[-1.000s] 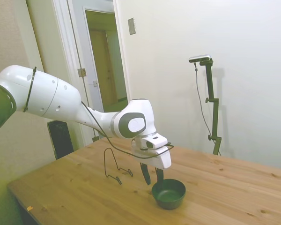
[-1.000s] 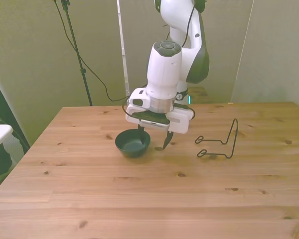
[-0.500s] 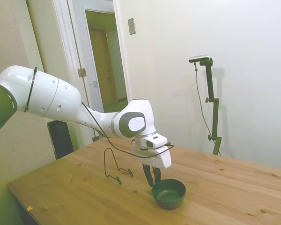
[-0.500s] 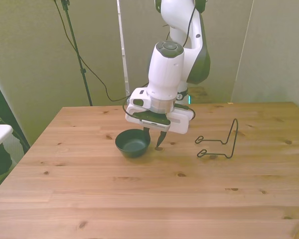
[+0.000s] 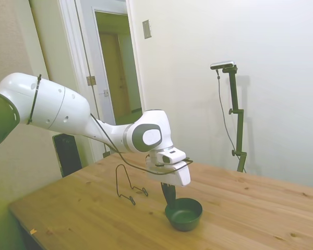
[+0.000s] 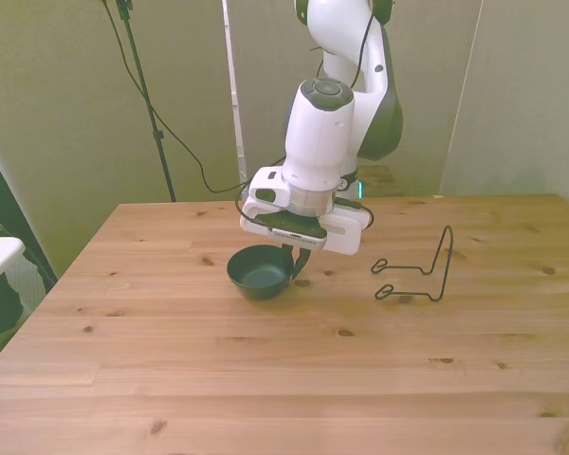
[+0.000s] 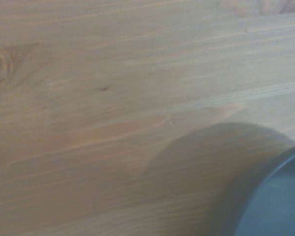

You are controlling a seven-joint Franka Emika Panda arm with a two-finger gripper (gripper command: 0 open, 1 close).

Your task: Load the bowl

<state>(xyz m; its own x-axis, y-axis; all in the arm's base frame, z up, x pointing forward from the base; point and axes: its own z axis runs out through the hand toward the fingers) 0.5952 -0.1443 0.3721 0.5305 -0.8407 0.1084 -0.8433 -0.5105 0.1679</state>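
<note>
I count one small round dark green bowl [image 6: 259, 273] with a matte finish; it also shows in the side view [image 5: 183, 213], and a blurred arc of its rim sits in the wrist view [image 7: 275, 201]. I count one thin black wire rack [image 6: 419, 270], seen as well in the side view [image 5: 128, 183]. I log one wooden plank table [image 6: 266, 379] under both. I see one white robot arm [image 6: 322, 142] carrying one two-finger gripper [image 6: 296, 267]. In the side view I note one open doorway [image 5: 117, 73] and one small grey wall plate [image 5: 147, 29]. No second bowl or rack turns up in any view.
</note>
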